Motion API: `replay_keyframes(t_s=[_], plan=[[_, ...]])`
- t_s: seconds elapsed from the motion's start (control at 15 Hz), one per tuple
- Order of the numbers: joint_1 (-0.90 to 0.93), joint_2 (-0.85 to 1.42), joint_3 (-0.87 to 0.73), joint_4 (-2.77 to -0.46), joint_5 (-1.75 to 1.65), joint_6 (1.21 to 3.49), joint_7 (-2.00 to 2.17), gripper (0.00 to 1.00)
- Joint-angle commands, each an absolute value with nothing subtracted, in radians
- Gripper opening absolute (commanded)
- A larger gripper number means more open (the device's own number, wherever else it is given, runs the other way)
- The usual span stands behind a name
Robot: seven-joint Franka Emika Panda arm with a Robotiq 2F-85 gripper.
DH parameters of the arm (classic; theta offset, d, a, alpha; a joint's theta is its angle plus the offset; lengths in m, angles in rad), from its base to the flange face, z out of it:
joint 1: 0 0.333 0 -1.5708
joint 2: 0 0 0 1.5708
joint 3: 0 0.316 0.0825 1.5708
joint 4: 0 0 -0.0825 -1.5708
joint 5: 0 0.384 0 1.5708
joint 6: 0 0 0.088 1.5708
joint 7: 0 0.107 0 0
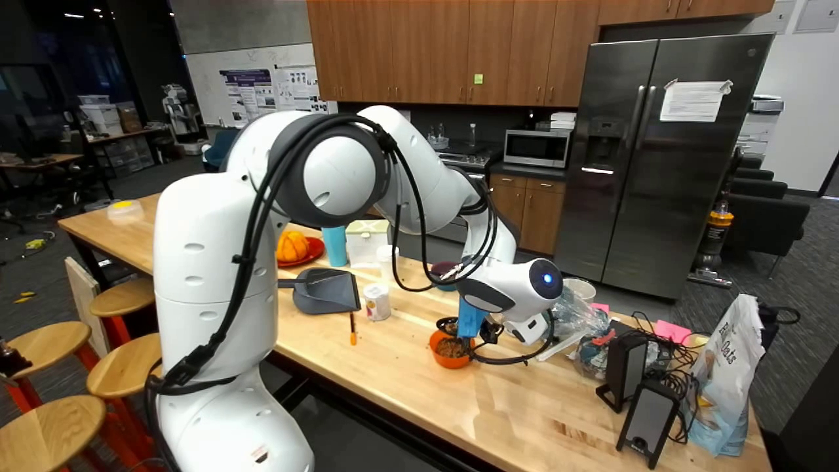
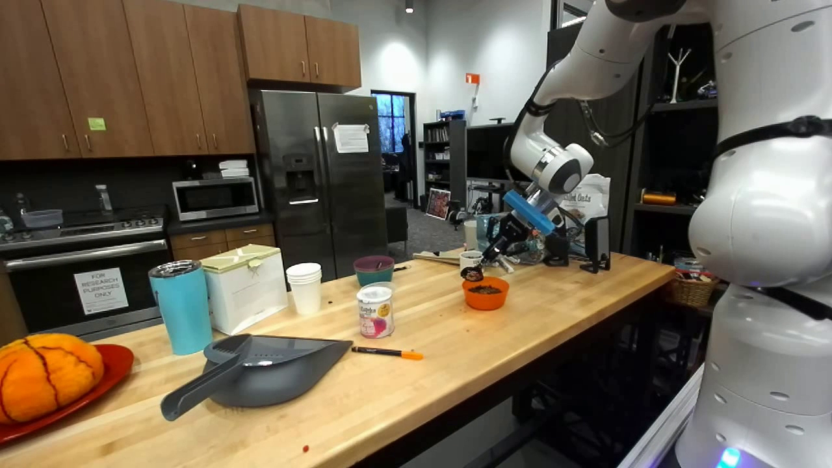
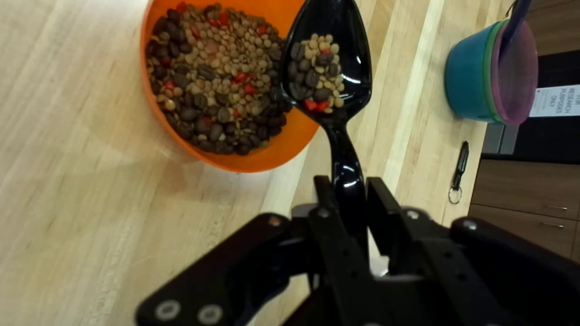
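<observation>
the gripper point(image 3: 350, 192) pinches the handle point(image 3: 347, 170) of a black spoon point(image 3: 336, 124) between its two fingers point(image 3: 381, 213). the handle lies along the fingers, so the spoon reaches forward from them, probably so that the fingers are not near what it carries. its hollow looks upward, which lets it hold pale lentils point(image 3: 335, 83), dark beans point(image 3: 312, 78) and red pieces point(image 3: 316, 105). the spoon's head stands at the edge of an orange bowl point(image 3: 297, 136), which rests on the table point(image 3: 90, 217) and contains the same mixture point(image 3: 222, 81); perhaps it is so near to catch falling grains. whether spoon and rim are touching, i cannot tell.

only the wrist view permits to distinguish the grains; in both exterior views the mixture is a brown mass. in an exterior view a blue block point(image 1: 470, 319) covers much of the gripper, so the pinch is best seen in the wrist view. both exterior views show what the wrist view leaves out: a dustpan point(image 2: 279, 377), an orange marker point(image 2: 387, 353) and a labelled tub point(image 2: 376, 315), apart from the bowl, and two speakers point(image 1: 626, 370) near the table's end.
</observation>
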State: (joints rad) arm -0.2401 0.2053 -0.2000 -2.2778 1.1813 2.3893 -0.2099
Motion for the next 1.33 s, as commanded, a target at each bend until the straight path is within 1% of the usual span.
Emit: replay_keyframes(t_s=[0.0, 0.67, 1.27], plan=[[-0.232, 0.194, -0.186, -2.289, 1.267, 2.422, -0.279, 0.06], [-0.227, 0.169, -0.19, -2.308, 1.509, 2.408, -0.553, 0.06], [-0.225, 0.148, -0.201, -2.344, 1.567, 2.374, -0.676, 0.06]])
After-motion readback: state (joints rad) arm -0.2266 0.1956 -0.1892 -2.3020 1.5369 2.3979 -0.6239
